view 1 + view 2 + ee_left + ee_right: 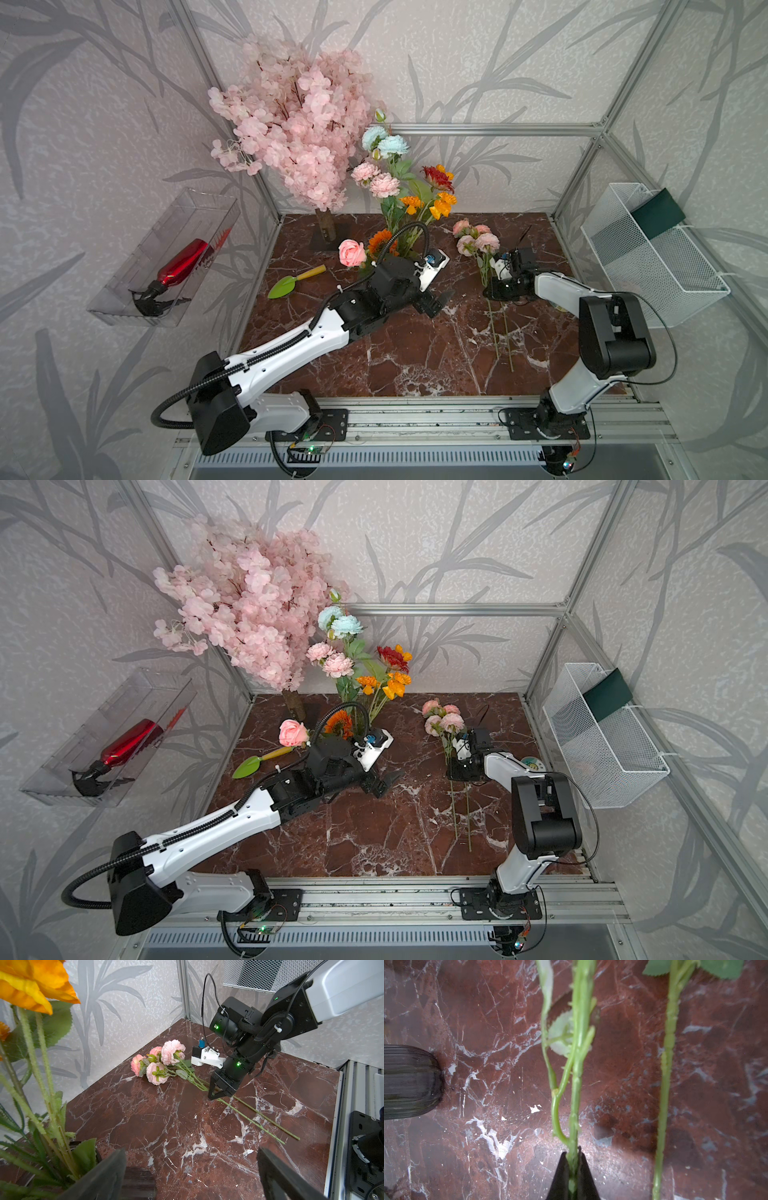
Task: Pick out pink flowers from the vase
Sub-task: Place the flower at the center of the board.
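A bunch of pink flowers [473,243] lies on the marble table [415,357] at the right, with two long green stems [259,1120] trailing toward the front. My right gripper [573,1155] is shut on one stem [575,1084], low at the tabletop; the second stem [666,1084] lies loose beside it. More pink flowers [374,178] and a pink rose [352,252] still stand in the bouquet. My left arm hides the vase in both top views; only a bit of dark rim [73,1143] shows. My left gripper [192,1150] hangs open and empty beside the bouquet.
A pale pink blossom tree [291,120] stands at the back left. Light blue [384,141] and orange flowers [440,205] fill the bouquet. A green trowel [291,282] lies left of it. A clear bin with a red bottle [183,262] and a white wire basket [652,257] hang outside.
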Robot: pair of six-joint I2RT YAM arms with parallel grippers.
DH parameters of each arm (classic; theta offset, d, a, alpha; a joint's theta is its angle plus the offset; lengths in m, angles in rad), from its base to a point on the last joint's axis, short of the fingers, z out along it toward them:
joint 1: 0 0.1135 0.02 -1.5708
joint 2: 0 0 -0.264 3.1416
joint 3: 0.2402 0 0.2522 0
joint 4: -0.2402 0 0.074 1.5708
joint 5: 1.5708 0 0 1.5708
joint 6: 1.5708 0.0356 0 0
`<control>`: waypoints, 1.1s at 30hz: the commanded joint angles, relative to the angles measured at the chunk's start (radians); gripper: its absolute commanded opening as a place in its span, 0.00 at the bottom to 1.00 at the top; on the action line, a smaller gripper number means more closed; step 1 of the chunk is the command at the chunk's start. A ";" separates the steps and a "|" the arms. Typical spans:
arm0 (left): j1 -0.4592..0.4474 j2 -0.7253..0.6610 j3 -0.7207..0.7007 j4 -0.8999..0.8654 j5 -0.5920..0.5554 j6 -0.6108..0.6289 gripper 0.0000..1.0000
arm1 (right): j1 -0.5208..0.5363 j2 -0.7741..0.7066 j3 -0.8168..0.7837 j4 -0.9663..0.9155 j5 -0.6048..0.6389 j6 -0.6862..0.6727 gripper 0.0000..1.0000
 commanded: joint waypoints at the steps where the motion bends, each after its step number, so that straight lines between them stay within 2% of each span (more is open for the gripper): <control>1: -0.004 -0.041 -0.012 0.019 -0.001 -0.006 0.99 | -0.005 0.007 0.026 -0.023 0.019 -0.019 0.03; 5: -0.004 -0.040 -0.016 0.027 0.013 0.008 0.99 | -0.006 0.012 0.028 -0.026 0.030 -0.022 0.04; 9: -0.009 0.002 0.024 -0.046 -0.024 0.020 0.99 | -0.007 0.011 0.022 -0.024 0.042 -0.019 0.09; 15: -0.023 0.032 0.038 -0.058 -0.056 0.028 0.99 | -0.007 0.012 0.021 -0.029 0.050 -0.013 0.18; 33: -0.030 0.021 0.029 -0.058 -0.045 0.028 0.99 | -0.009 -0.031 0.026 -0.058 0.072 -0.018 0.34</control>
